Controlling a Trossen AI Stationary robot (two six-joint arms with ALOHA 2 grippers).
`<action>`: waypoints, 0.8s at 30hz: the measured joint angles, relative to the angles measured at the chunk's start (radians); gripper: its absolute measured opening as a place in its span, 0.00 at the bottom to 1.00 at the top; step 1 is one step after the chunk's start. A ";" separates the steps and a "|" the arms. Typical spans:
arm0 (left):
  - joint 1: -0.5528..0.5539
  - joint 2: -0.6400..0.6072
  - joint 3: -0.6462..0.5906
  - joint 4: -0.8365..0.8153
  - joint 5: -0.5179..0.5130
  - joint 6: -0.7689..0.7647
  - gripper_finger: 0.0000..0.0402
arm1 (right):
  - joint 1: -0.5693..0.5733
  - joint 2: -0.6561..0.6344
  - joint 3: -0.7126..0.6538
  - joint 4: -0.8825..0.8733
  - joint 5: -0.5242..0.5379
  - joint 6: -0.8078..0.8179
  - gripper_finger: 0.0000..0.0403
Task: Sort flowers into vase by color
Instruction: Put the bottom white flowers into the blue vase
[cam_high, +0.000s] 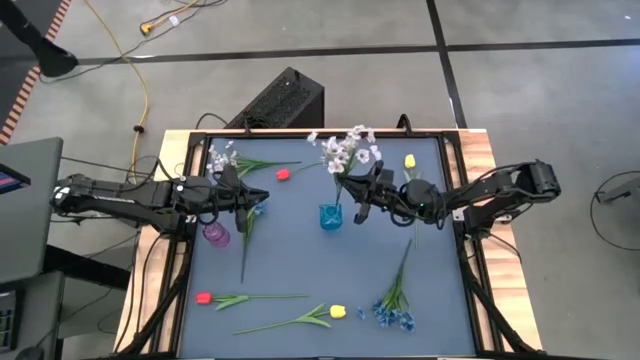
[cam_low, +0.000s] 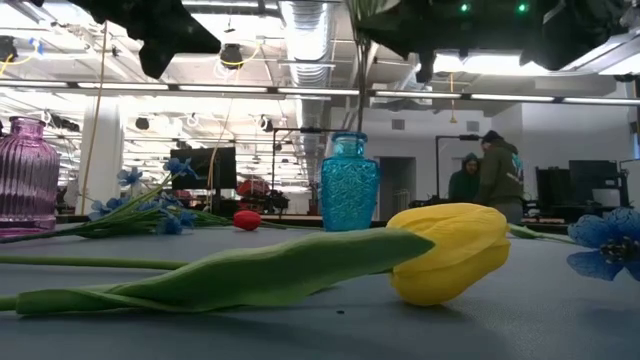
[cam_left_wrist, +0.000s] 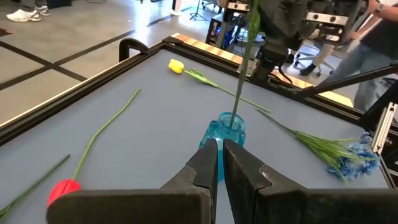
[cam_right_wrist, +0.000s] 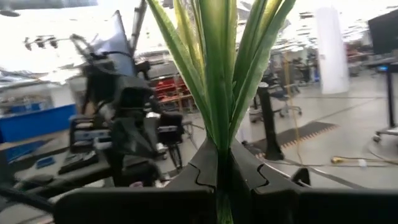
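left gripper (cam_high: 252, 203): jaws closed, empty | right gripper (cam_high: 357, 190): jaws clamp white flower spray (cam_high: 347, 150) over blue vase (cam_high: 330, 216)

The small blue vase of faceted, translucent glass (cam_low: 349, 182) gleams, as does the ribbed purple glass vase (cam_low: 26, 176). The matt grey-blue table top (cam_high: 300, 250) looks smooth, edged in pale wood. The yellow tulip head (cam_low: 452, 251) has a waxy, plastic sheen.
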 joint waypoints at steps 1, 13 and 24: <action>0.000 0.000 0.000 0.000 -0.007 0.001 0.03 | 0.000 0.004 0.000 0.000 0.001 0.001 0.09; 0.000 0.000 0.000 -0.001 -0.021 0.000 0.03 | 0.009 0.134 0.016 0.049 0.004 0.049 0.11; 0.000 0.000 0.000 -0.009 -0.021 0.000 0.03 | 0.026 0.121 0.016 0.007 0.001 0.069 0.13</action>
